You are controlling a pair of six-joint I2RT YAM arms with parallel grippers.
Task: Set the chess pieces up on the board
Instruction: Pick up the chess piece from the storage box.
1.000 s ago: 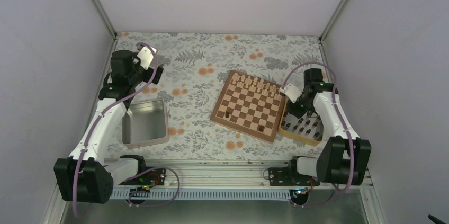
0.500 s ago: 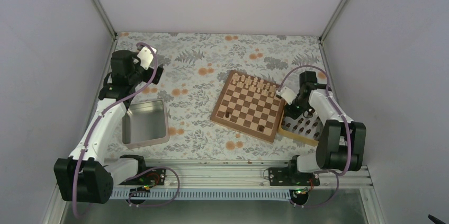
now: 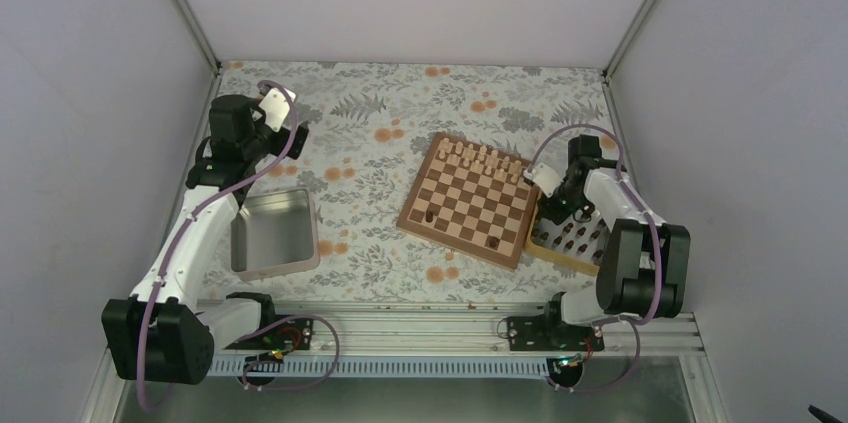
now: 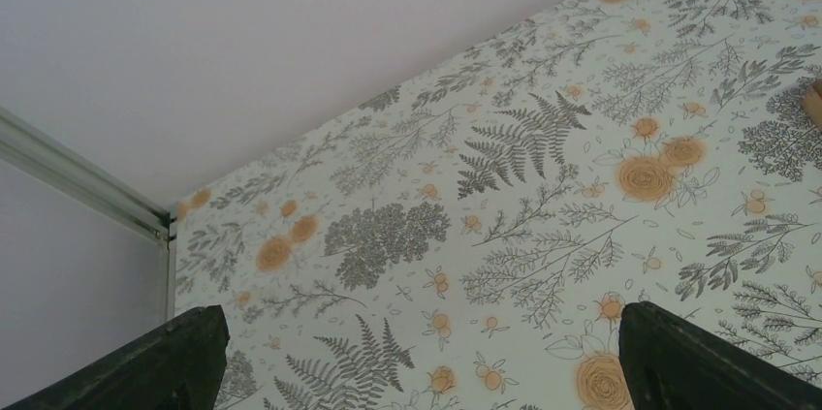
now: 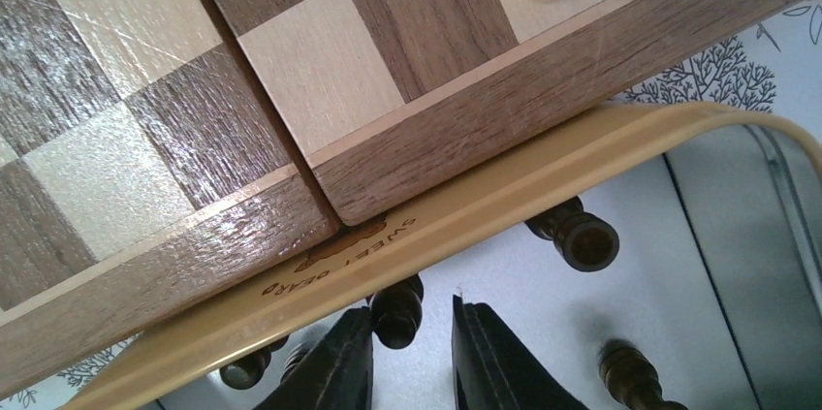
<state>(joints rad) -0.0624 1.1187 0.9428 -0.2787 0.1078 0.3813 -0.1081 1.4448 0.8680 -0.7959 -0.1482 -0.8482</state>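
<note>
The right gripper (image 5: 415,332) is hovering low in the yellow-rimmed metal tray (image 5: 543,173) beside the chessboard (image 3: 470,201). Its fingers are nearly together at one dark chess piece (image 5: 397,311), seemingly to lift it, though I cannot tell whether they are pinching it. The left gripper (image 4: 419,318) is hanging wide open over the floral tablecloth (image 4: 523,139), out of the way. Two dark chess pieces (image 3: 430,213) are standing on the board, and at least four are showing in the tray.

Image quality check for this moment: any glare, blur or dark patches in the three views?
Top external: even, soft light, sharp throughout, faint shadows, slight shine inside the grey tin. Left wrist: tablecloth crisp, the left fingers nearly black at the lower corners. Right wrist: very close up, sheen on the board where its dark squares catch light, dark pieces in the tray a little soft.
</note>
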